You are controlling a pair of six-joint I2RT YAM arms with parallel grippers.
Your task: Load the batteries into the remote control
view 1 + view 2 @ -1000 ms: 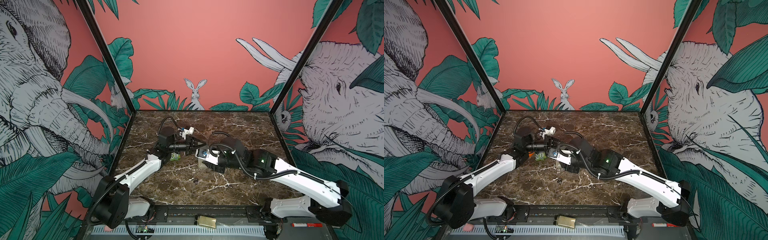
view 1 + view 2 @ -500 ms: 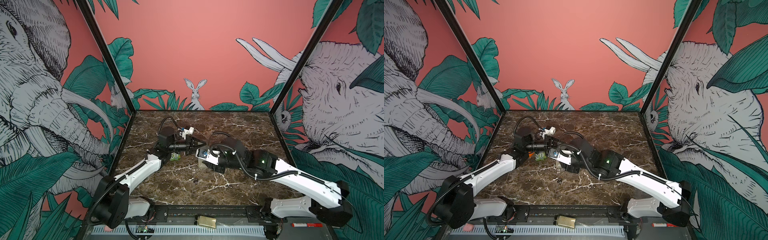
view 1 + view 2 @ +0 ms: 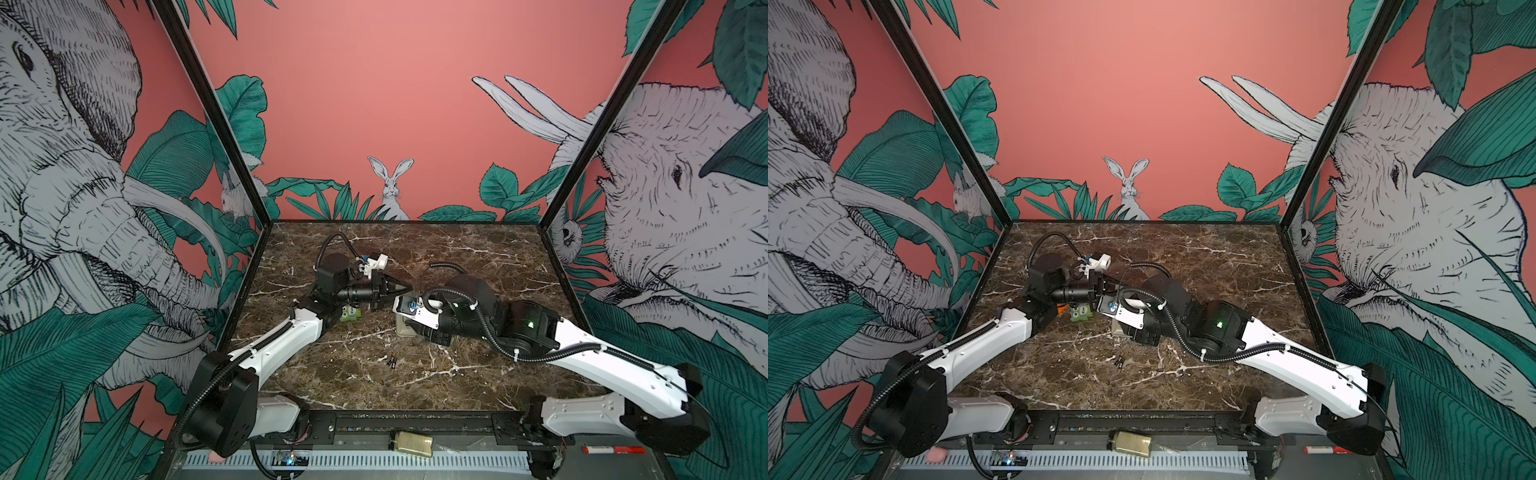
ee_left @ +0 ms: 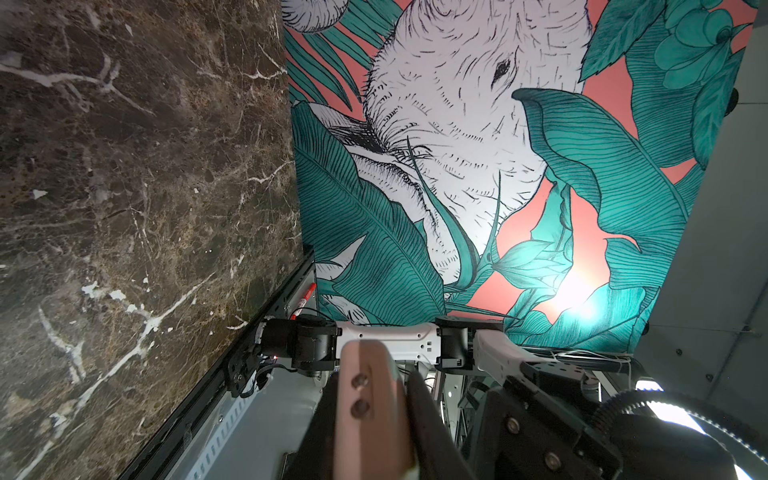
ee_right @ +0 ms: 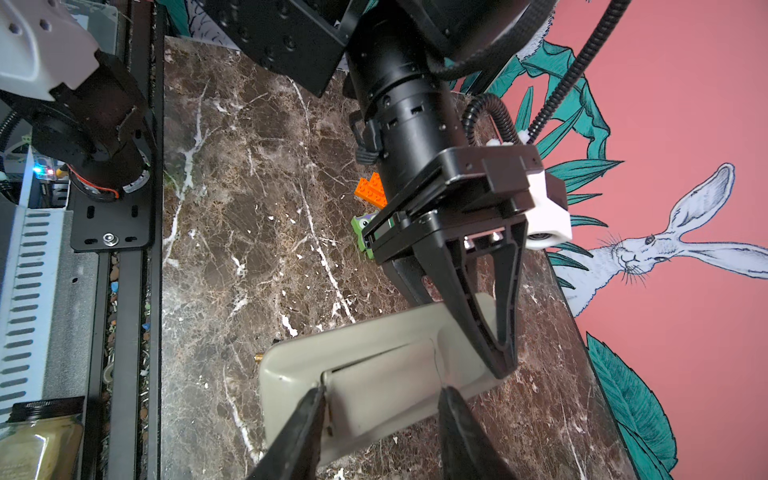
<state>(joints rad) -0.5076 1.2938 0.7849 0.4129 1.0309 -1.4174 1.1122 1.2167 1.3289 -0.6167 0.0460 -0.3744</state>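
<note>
Your right gripper (image 5: 380, 388) has its jaws apart, one tip at each end of the battery lid (image 5: 386, 370) on the remote control (image 5: 365, 340). Your left gripper (image 5: 503, 361) is closed on nothing, its tip at one end of the remote. The remote lies grey-beige back up near the middle of the table (image 3: 478, 257). The batteries (image 3: 391, 362), two tiny dark sticks, lie side by side nearer the front edge.

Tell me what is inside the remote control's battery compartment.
Nothing inside shows: the remote control lies back up with its cover over the compartment. Both batteries lie loose on the table, so neither seems loaded.
</note>
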